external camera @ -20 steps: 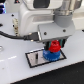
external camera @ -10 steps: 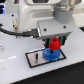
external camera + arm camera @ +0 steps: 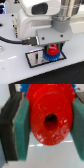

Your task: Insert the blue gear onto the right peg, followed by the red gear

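red gear (image 3: 49, 119) clamped between tool (image 3: 47, 134) fingers

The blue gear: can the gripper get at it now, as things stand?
Probably not: the gripper is shut on the red gear, which sits directly above the blue gear, covering it.

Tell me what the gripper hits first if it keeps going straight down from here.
Probably the blue gear. The gripper is shut on the red gear, and in the exterior view the red gear sits right above the blue one on the white plate. Whether they already touch is unclear; the peg is hidden.
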{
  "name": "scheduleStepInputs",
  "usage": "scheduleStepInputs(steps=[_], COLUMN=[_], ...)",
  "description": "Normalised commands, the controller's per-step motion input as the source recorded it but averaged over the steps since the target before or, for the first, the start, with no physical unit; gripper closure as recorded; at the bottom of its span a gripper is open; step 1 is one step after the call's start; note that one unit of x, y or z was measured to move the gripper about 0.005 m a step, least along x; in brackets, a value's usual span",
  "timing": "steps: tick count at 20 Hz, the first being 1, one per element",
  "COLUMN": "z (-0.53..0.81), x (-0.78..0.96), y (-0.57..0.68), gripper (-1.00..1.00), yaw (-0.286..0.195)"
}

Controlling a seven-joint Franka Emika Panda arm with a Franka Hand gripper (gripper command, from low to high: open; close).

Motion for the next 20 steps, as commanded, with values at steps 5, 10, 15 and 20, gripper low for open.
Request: scheduleStepInputs(steps=[5, 10, 15, 20], z=[-0.08, 0.1, 0.3, 0.63], x=[0.18, 0.05, 0.02, 0.0], y=[0.04, 0.03, 0.07, 0.14], gripper=[-1.0, -1.0, -1.0, -1.0], yaw=[0.0, 0.0, 0.0, 0.0])
